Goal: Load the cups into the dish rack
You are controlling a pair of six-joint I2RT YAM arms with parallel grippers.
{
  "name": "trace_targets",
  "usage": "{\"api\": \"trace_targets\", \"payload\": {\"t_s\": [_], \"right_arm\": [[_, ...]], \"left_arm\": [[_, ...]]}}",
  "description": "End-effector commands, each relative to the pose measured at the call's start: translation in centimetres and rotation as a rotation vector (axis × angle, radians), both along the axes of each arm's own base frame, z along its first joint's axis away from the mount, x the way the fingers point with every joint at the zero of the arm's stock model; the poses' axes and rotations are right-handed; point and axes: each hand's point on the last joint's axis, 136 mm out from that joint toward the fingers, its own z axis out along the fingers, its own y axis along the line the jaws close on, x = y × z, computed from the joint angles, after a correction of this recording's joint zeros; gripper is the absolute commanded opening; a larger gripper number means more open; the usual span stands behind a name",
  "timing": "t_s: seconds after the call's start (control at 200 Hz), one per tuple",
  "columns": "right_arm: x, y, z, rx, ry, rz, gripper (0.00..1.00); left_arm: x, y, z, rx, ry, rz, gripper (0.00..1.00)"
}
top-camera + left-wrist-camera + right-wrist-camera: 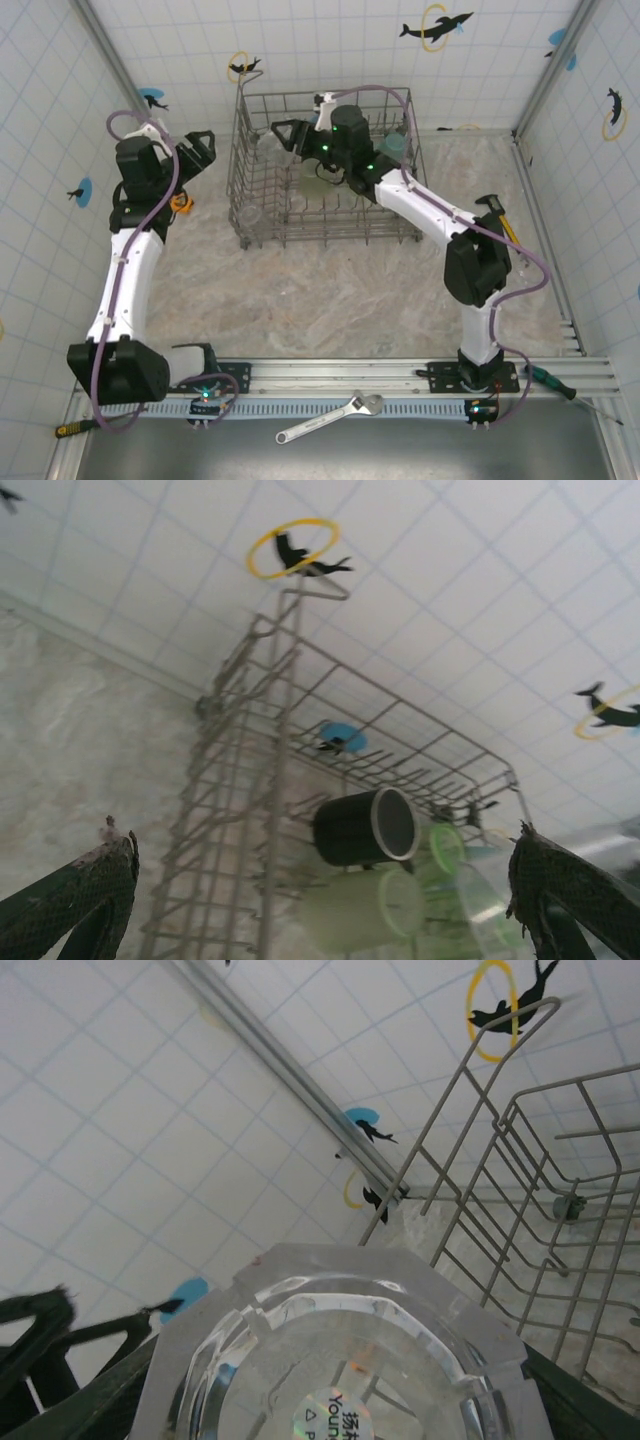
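The grey wire dish rack (408,200) stands at the back middle of the table. My right gripper (285,135) reaches over its far-left corner, shut on a clear faceted cup (330,1300) that I see base-on between the fingers. My left gripper (203,145) hovers just left of the rack, open with nothing in it. Through its spread fingers (90,890) the left wrist view looks into the rack (250,780), where a black mug (365,828), a light-green tumbler (365,912) and a clear cup (480,910) lie on their sides. A teal tumbler (392,146) sits at the rack's far right.
A small orange tape measure (181,203) lies under the left arm. A hammer (498,214) rests right of the rack. A wrench (330,418) and two screwdrivers (75,428) (560,382) lie by the near rail. Tiled walls close in on three sides.
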Motion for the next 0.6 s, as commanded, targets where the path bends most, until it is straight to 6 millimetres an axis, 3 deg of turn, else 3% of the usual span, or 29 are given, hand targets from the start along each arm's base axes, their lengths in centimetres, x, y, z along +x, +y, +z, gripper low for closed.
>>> {"api": "trace_targets", "payload": {"t_s": [0.0,0.22,0.345,0.445,0.505,0.595], "right_arm": [[0.9,0.8,-2.8,-0.194,-0.077,0.011,0.0],[2.5,2.3,-5.3,-0.314,-0.137,0.032,0.0],[2.3,3.0,-6.3,-0.407,-0.212,0.049,0.0],[2.2,3.6,-7.2,-0.485,-0.281,0.043,0.0],[2.2,4.2,-7.6,-0.502,-0.313,0.051,0.0],[1.9,5.4,-8.0,-0.511,-0.356,0.073,0.0]], "left_arm": [[1.2,2.1,-4.8,0.016,0.111,0.044,0.97],[2.5,5.3,-10.0,-0.01,0.195,0.109,0.97],[2.0,7.6,-13.4,-0.094,0.263,0.119,0.98],[1.3,8.2,-13.3,-0.075,0.227,0.138,0.98],[0.5,8.1,-14.3,-0.064,0.223,0.14,0.98],[0.2,8.0,-13.7,-0.048,0.191,0.137,0.98]]}}
